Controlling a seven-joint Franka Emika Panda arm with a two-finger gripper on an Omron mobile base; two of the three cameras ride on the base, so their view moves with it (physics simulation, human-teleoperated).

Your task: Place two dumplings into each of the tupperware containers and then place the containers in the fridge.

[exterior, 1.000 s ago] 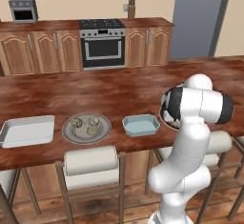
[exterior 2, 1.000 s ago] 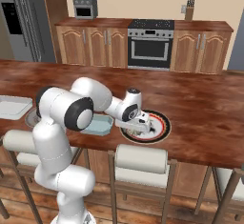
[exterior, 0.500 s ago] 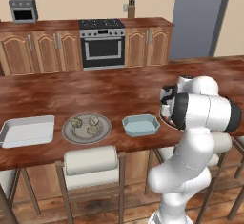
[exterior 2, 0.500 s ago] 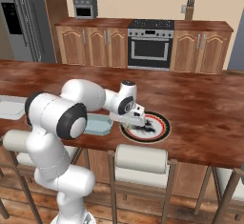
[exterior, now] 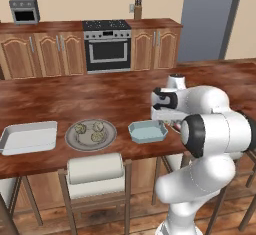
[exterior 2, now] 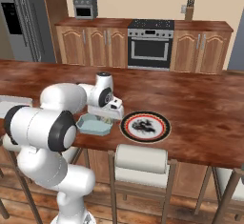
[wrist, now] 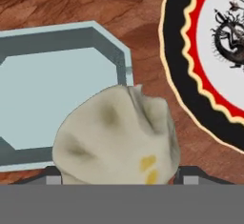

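Gripper (exterior 2: 107,118) hangs low over the tabletop (exterior 2: 200,104), its jaws closed on a dumpling (wrist: 116,139) that sits between them in the hand view. It is above the near right edge of the blue tub (wrist: 52,99), between that tub and the striped plate (exterior 2: 145,126). Three more dumplings (exterior: 92,131) lie on the grey plate (exterior: 72,141), with the white tray (exterior: 29,137) further left. Both tubs look empty, so this seems to be the first delivery. Next, the dumpling should be carried a little further over the tub's middle before release.
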